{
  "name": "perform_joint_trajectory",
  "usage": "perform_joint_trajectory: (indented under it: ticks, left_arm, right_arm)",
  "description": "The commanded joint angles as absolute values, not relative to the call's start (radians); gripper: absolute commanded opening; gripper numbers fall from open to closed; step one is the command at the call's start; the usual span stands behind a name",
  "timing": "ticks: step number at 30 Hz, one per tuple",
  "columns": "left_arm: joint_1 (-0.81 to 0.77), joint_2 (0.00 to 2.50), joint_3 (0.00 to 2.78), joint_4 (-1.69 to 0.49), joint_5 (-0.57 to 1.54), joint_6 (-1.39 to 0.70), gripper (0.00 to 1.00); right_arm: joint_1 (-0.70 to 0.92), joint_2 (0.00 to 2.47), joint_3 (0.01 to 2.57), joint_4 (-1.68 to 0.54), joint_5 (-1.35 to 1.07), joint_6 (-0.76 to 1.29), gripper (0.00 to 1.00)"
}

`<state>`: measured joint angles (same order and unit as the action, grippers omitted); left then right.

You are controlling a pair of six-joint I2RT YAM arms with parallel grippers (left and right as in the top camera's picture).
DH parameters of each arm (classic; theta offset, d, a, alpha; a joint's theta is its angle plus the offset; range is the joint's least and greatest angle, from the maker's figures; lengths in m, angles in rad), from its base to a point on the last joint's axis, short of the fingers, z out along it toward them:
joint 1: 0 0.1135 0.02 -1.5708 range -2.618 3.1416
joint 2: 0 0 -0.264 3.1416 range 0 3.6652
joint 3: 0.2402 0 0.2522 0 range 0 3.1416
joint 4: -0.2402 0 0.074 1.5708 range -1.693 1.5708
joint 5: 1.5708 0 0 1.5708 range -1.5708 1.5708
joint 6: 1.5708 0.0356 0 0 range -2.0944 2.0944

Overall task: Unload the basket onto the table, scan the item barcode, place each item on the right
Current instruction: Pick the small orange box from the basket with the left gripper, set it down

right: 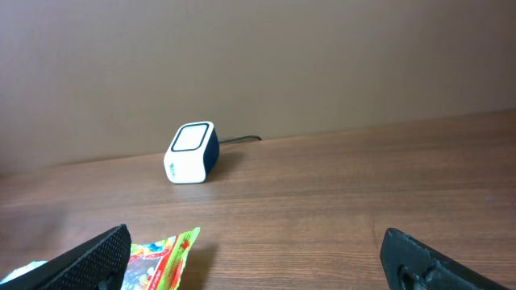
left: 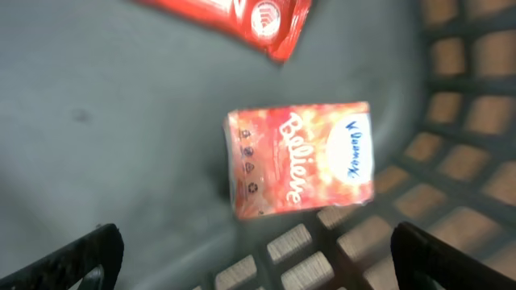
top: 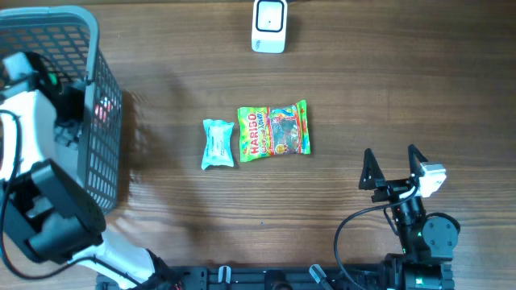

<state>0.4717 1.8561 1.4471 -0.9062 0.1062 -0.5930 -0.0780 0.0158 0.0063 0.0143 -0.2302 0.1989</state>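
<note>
My left gripper (left: pixel 258 243) hangs open inside the grey mesh basket (top: pixel 105 105). Nothing is between its fingers. An orange tissue pack (left: pixel 300 159) printed "Believe" lies on the basket floor just ahead of it. A red packet (left: pixel 242 20) lies beyond the pack. The white barcode scanner (top: pixel 269 25) (right: pixel 191 152) stands at the table's far edge. A Haribo bag (top: pixel 274 130) (right: pixel 161 256) and a pale teal tissue pack (top: pixel 218 144) lie mid-table. My right gripper (top: pixel 391 158) (right: pixel 256 242) is open and empty at the near right, clear of the bag.
The basket fills the table's left side, and my white left arm (top: pixel 32 137) reaches down into it. The scanner's cable (right: pixel 240 139) runs off behind it toward the wall. Bare wood lies between the right gripper and the scanner.
</note>
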Motion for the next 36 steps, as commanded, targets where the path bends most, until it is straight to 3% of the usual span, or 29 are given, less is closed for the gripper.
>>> perform_joint_trajectory:
  ticks: [1,5,6,7,9,10,11,16,20,24,27,31,32,36]
  left_arm:
    - [0.462,1.918,1.404,-0.879,0.122,-0.659,1.0]
    - [0.462,1.976,1.404,-0.849,0.123,-0.664,0.95]
    - [0.462,1.99,1.404,-0.844,0.133,-0.663,0.84]
    - [0.462,1.997,1.404,-0.844,0.143,-0.663,0.56]
    - [0.462,2.001,1.404,-0.836,0.142,-0.662,0.28]
    - [0.463,2.001,1.404,-0.828,0.136,-0.659,0.08]
    - [0.466,2.001,1.404,-0.825,0.128,-0.659,0.04]
    - [0.53,1.933,1.464,-0.901,0.118,-0.659,0.04]
    - [0.612,1.702,1.627,-1.066,0.123,-0.659,0.04]
    - [0.582,1.438,1.635,-1.082,0.24,-0.659,0.04]
    - [0.353,1.271,1.635,-1.077,0.365,-0.659,0.04]
    - [-0.082,1.294,1.606,-1.082,0.153,-0.66,0.04]
    - [-0.253,1.353,1.552,-1.081,0.102,-0.664,0.04]
    - [-0.463,1.502,1.415,-1.045,0.061,-0.692,0.04]
  right_arm:
    - [-0.076,0.014,0.005,0.017,-0.224,0.186,1.0]
    - [-0.076,0.014,0.005,0.017,-0.224,0.186,1.0]
    - [-0.076,0.014,0.005,0.017,-0.224,0.186,1.0]
    - [-0.076,0.014,0.005,0.017,-0.224,0.186,1.0]
    - [-0.076,0.014,0.005,0.017,-0.224,0.186,1.0]
    - [-0.076,0.014,0.005,0.017,-0.224,0.186,1.0]
    - [-0.076,0.014,0.005,0.017,-0.224,0.186,1.0]
    - [-0.076,0.014,0.005,0.017,-0.224,0.186,1.0]
    - [-0.076,0.014,0.005,0.017,-0.224,0.186,1.0]
    - [-0.076,0.014,0.005,0.017,-0.224,0.186,1.0]
    - [-0.076,0.014,0.005,0.017,-0.224,0.185,1.0]
    - [-0.076,0.014,0.005,0.017,-0.224,0.186,1.0]
    - [-0.076,0.014,0.005,0.017,-0.224,0.186,1.0]
    - [-0.076,0.014,0.005,0.017,-0.224,0.186,1.0]
